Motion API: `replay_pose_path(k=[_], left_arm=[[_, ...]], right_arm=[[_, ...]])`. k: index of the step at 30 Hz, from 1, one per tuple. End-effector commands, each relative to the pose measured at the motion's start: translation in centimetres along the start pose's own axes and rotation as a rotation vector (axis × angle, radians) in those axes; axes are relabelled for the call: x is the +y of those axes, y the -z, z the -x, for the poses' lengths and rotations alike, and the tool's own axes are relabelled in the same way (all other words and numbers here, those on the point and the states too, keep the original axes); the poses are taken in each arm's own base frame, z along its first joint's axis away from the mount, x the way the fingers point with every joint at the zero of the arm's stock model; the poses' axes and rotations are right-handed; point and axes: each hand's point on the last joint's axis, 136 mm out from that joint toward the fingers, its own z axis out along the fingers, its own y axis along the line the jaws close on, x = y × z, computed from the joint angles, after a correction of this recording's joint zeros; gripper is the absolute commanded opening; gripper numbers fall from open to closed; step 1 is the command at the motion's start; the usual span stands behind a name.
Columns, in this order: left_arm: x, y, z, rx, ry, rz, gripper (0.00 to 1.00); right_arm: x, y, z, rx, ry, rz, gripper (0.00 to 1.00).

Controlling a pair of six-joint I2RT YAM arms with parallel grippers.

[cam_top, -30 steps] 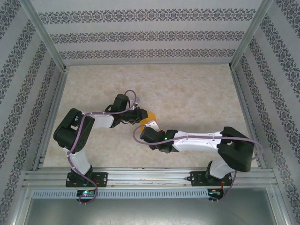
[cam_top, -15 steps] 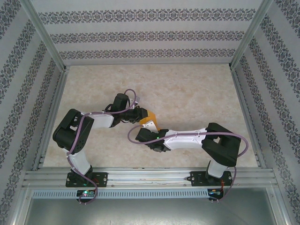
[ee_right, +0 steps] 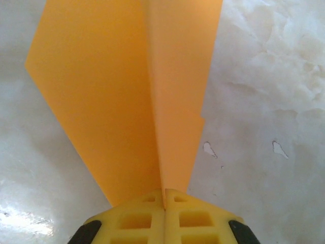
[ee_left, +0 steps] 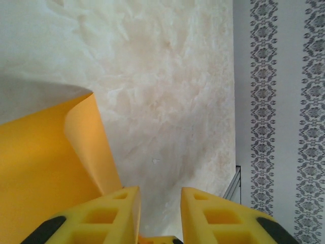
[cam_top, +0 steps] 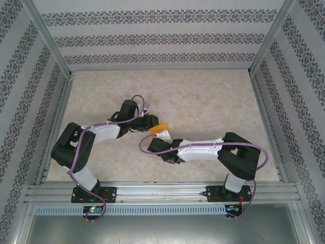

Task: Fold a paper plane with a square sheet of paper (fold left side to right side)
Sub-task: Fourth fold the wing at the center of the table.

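Note:
The orange sheet of paper [ee_right: 111, 91] lies folded into a pointed shape with a raised centre ridge. My right gripper [ee_right: 165, 195] is shut on that ridge at the paper's near end. From above, a small patch of the paper [cam_top: 162, 125] shows between the two wrists at mid-table, with the right gripper [cam_top: 163, 135] just in front of it. Beside the paper's left end, my left gripper [cam_top: 154, 123] is open. In the left wrist view the left gripper [ee_left: 160, 199] has only bare table in its gap, and a curled flap of the paper [ee_left: 45, 162] lies left of its fingers.
The beige marbled table [cam_top: 203, 101] stretches behind and to both sides of the arms. Patterned walls [ee_left: 274, 101] close it in on three sides. A metal rail [cam_top: 162, 192] runs along the near edge by the arm bases.
My right gripper has shut on the paper's ridge. My left gripper has opened a little, off the paper, and its arm has shifted slightly left.

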Motion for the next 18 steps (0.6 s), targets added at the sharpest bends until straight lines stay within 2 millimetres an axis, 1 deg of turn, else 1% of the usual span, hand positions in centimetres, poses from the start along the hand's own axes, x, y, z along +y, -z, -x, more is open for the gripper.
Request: replay_pose_path(k=[1, 5, 10, 14, 18], left_arm=[[0.8, 2.3, 0.5, -0.036, -0.016, 0.042, 0.31], [1.8, 4.9, 0.8, -0.063, -0.008, 0.068, 0.35], [3.2, 8.2, 0.9, -0.108, 0.020, 0.088, 0.37], [3.7, 9.4, 0.2, -0.098, 0.008, 0.120, 0.37], [3.9, 9.3, -0.8, -0.067, 0.012, 0.110, 0.37]], right_arm=[[-0.6, 0.2, 0.1, -0.003, -0.013, -0.004, 0.00], [0.2, 0.4, 0.2, 0.001, -0.036, 0.096, 0.00], [1.5, 0.7, 0.3, 0.015, -0.082, 0.277, 0.00], [2.0, 0.8, -0.1, 0.037, -0.117, 0.395, 0.00], [2.4, 0.5, -0.6, 0.071, -0.158, 0.498, 0.00]])
